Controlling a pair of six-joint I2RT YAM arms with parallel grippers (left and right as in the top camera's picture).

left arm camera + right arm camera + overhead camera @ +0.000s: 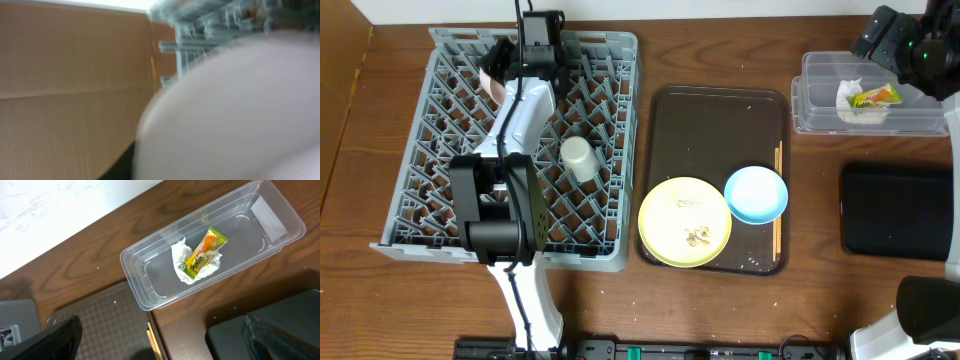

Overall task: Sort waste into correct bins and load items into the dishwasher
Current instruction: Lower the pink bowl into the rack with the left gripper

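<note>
My left gripper (510, 70) hangs over the far end of the grey dishwasher rack (430, 130), shut on the pale pink bowl (492, 88). In the left wrist view that bowl (240, 110) is a blur filling the lower right of the frame and hides the fingers. A white cup (578, 158) lies in the rack. On the brown tray, the yellow plate (685, 222) carries crumbs (698, 236), beside the blue bowl (756, 194) and chopsticks (778, 205). The clear tub (820, 110) holds the tissue (181, 260) and wrapper (205, 252). My right gripper (162, 337) stands open and empty, high near the tub.
The flat black tray (898, 210) lies at the right, in front of the tub. The dark brown serving tray (670, 120) sits between the rack and the bins. A cardboard wall (75, 75) stands to the left of the rack.
</note>
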